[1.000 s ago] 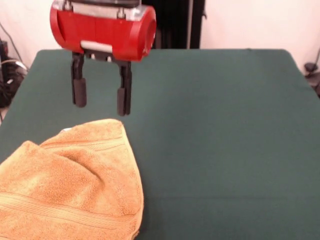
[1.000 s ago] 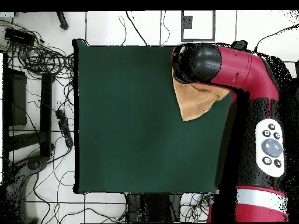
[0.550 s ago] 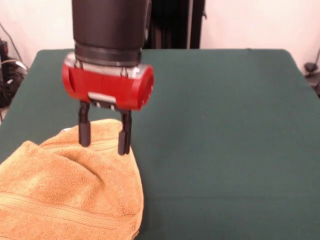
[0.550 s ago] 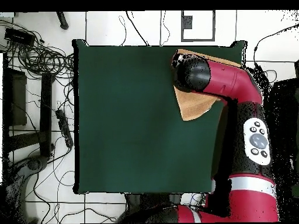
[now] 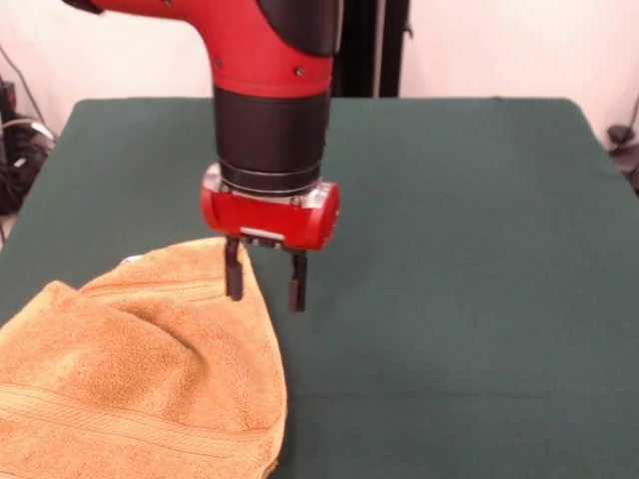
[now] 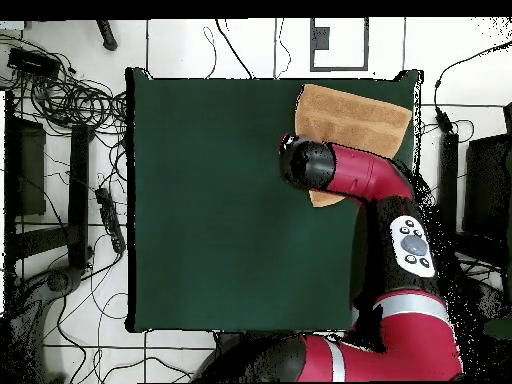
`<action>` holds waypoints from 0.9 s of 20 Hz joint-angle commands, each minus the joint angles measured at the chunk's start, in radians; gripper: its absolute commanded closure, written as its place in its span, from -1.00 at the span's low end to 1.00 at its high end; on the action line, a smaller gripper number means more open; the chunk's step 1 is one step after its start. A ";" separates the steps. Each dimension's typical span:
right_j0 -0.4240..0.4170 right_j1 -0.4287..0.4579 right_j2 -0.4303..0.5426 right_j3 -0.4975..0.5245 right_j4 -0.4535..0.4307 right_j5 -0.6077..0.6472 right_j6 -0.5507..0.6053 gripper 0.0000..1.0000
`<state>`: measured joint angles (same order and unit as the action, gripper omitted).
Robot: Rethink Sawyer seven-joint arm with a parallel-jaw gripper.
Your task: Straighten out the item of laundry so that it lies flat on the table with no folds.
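Note:
The item of laundry (image 5: pixel 140 369) is an orange-tan washcloth, rumpled and folded over on itself at the near left of the table (image 5: pixel 459 259). Woven bands run across it, and a small white tag (image 5: pixel 135 258) shows at its far corner. My gripper (image 5: pixel 266 287) hangs low and open at the cloth's far right edge. One finger (image 5: pixel 234 280) is in front of the cloth and the other is over bare green felt. From overhead, the item of laundry (image 6: pixel 355 115) lies in the top right corner of the table (image 6: pixel 220 200), and the arm's wrist (image 6: pixel 305 165) hides the gripper.
Cables and black gear (image 6: pixel 70 150) lie on the floor to the left of the table in the overhead view. The cloth reaches the table's near and left edges in the front view. A dark column (image 5: pixel 364 45) stands behind the table.
The gripper has come down and shifted right, from above the cloth's near right part to its far right edge. It stays open. The cloth has not moved.

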<state>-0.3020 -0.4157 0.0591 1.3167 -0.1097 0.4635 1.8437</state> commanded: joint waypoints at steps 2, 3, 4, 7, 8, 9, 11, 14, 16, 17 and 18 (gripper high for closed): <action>0.007 0.008 0.013 0.263 0.038 -0.067 0.229 -1.00; -0.003 0.009 0.017 0.265 0.036 -0.068 0.215 -1.00; -0.009 0.011 0.015 0.262 0.033 -0.067 0.204 -1.00; -0.031 0.016 0.018 0.252 0.033 -0.060 0.177 -1.00; -0.035 0.014 0.013 0.247 0.034 -0.054 0.175 -1.00; -0.042 0.016 0.014 0.241 0.033 -0.052 0.167 -1.00; -0.057 0.014 0.013 0.228 0.029 -0.043 0.152 -1.00; -0.078 0.007 0.004 0.207 0.020 -0.023 0.132 -1.00; -0.101 -0.008 0.003 0.199 0.008 -0.008 0.106 -1.00; -0.115 -0.018 0.005 0.193 0.003 0.007 0.088 -1.00; -0.129 -0.028 0.008 0.189 0.000 0.022 0.072 -1.00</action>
<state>-0.3940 -0.4133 0.0575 1.4586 -0.1117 0.4357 1.8437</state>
